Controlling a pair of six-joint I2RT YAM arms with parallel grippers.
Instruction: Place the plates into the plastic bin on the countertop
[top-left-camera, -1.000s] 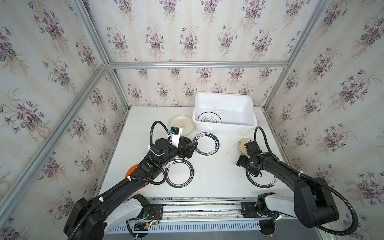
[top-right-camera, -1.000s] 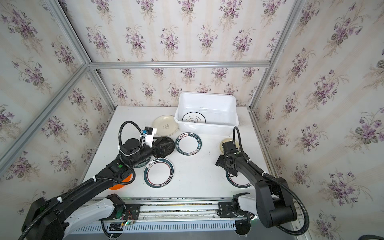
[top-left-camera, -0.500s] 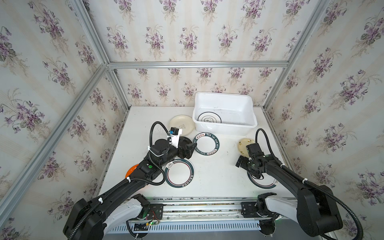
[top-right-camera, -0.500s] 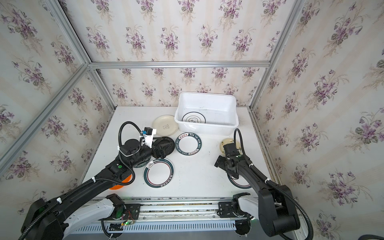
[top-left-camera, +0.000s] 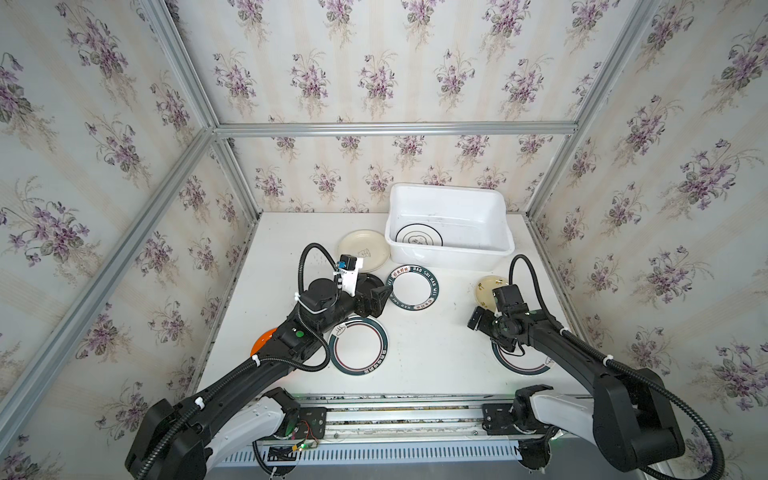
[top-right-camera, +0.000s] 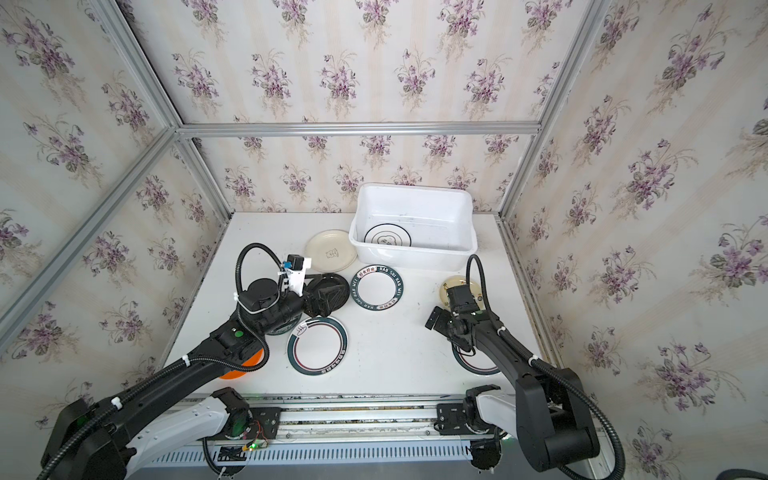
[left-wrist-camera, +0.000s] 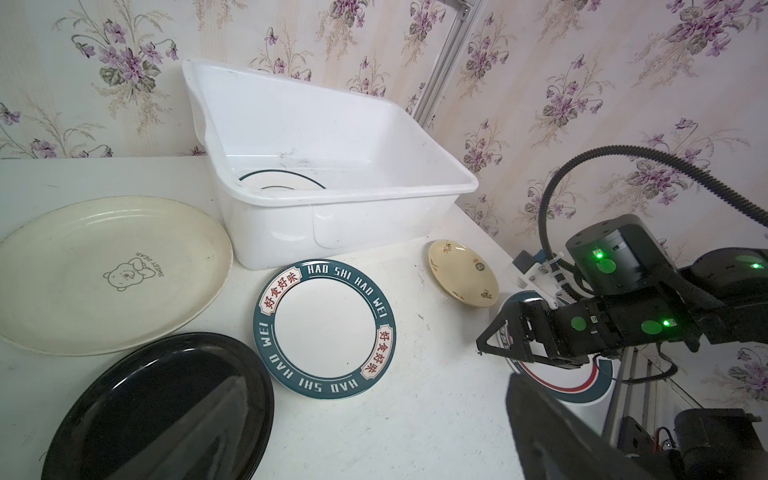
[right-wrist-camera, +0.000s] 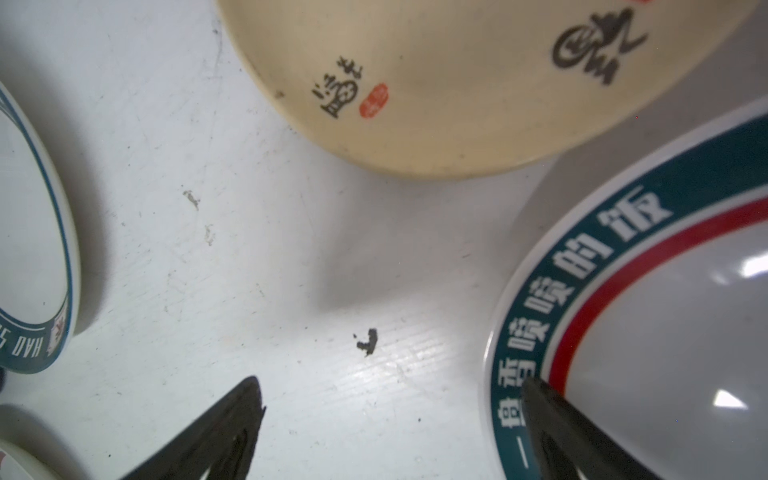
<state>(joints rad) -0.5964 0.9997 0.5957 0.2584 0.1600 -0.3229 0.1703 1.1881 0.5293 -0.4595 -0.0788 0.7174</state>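
The plastic bin (top-left-camera: 451, 257) stands at the back of the counter (top-left-camera: 436, 361). One white plate with a thin dark ring (top-left-camera: 419, 239) lies flat on its floor, at the left end.

The other plates lie outside the bin:
- A cream plate with a bear drawing (top-left-camera: 362, 249) sits by the bin's near left corner, its edge right at the wall.
- A teal-rimmed plate lettered HAO SHI HAO WEI (top-left-camera: 413, 287) lies just in front of the bin's long near wall.
- A glossy black plate (left-wrist-camera: 158, 411) lies left of the lettered plate, a little farther from the bin.
- A small pale yellow plate (top-left-camera: 484, 286) lies before the bin's right end.
- A teal-and-red ringed plate (top-left-camera: 359, 345) lies well forward of the bin.
- A second ringed plate (top-left-camera: 519, 365) is partly covered by the right arm.
- An orange plate (top-right-camera: 245, 368) is mostly hidden beneath the left arm.

The left pincer (top-left-camera: 375, 300) hovers over the black plate with its jaws spread wide and nothing between them. The lettered plate lies between it and the bin.

The right pincer (right-wrist-camera: 390, 380) hangs low over the counter, jaws wide apart and empty. One finger (right-wrist-camera: 557, 424) is above the second ringed plate's lettered rim, though contact cannot be told. The other finger (right-wrist-camera: 216, 419) is over bare counter. The yellow plate lies between this pincer and the bin.
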